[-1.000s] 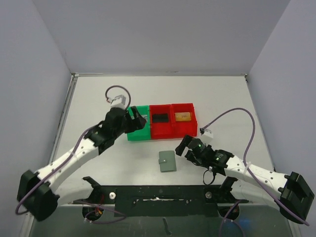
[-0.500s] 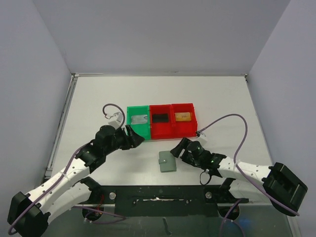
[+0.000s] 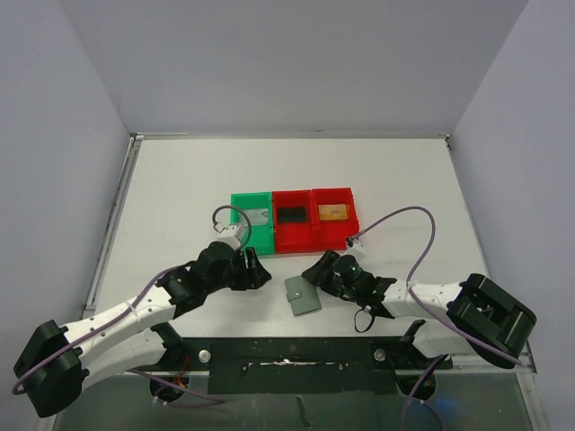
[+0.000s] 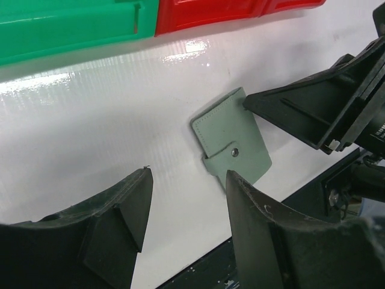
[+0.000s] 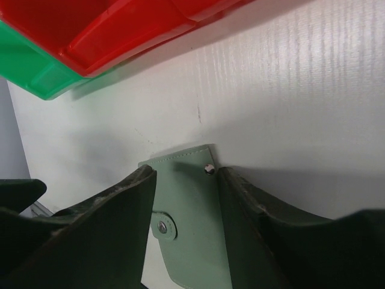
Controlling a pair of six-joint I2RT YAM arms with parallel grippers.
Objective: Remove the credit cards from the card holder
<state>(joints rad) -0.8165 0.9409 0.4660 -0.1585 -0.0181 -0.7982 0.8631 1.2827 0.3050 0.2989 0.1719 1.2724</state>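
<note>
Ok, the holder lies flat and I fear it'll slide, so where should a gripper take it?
Probably by the right end of the holder, coming low from the right, as the right gripper stands flanking it. It lies flat on the table, tab snapped shut, so only an edge offers purchase.

One card holder (image 3: 303, 294) is lying out. One green bin (image 3: 252, 195) and two red bins (image 3: 292, 194) are holding three cards (image 3: 291, 215).
</note>
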